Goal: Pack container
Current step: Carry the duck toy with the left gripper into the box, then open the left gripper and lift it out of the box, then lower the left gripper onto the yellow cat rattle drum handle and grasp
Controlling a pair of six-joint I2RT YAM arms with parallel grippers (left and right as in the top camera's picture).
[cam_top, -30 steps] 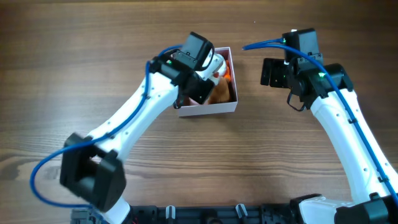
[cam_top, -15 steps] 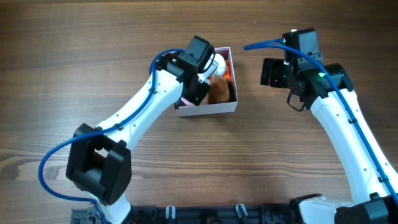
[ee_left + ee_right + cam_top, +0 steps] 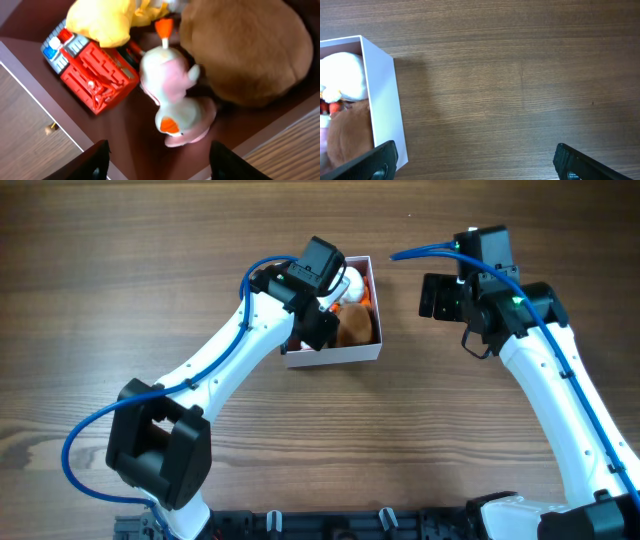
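Since a second ago my left arm has swung a little, and its wrist has slid back off the white toy (image 3: 350, 280) at the container's far end. My right arm has stayed where it was. My left fingers (image 3: 159, 152) hang over the inside of the container (image 3: 345, 357), spread wide apart and gripping nothing. In the left wrist view a red block toy (image 3: 92, 75) lies near the container's left wall, on the dusty pink floor (image 3: 132, 137). A yellow soft toy (image 3: 107, 20) lies partly over the red toy's far end. A white-and-pink duck (image 3: 175, 95) lies in the middle of the container, just beside the red toy, with the two fingertips to either side nearer the camera. On the duck's other side, a brown plush (image 3: 250, 50) fills the container's right part. From overhead the container sits on the wooden surface (image 3: 150, 240), with my left wrist covering much of its left half. My right fingers (image 3: 477, 160) are outside the container, well off to its right over bare surface. They are also held wide apart with nothing between them. The container's white side wall (image 3: 382, 100) and some of its toys show, at the left edge of the right wrist view.
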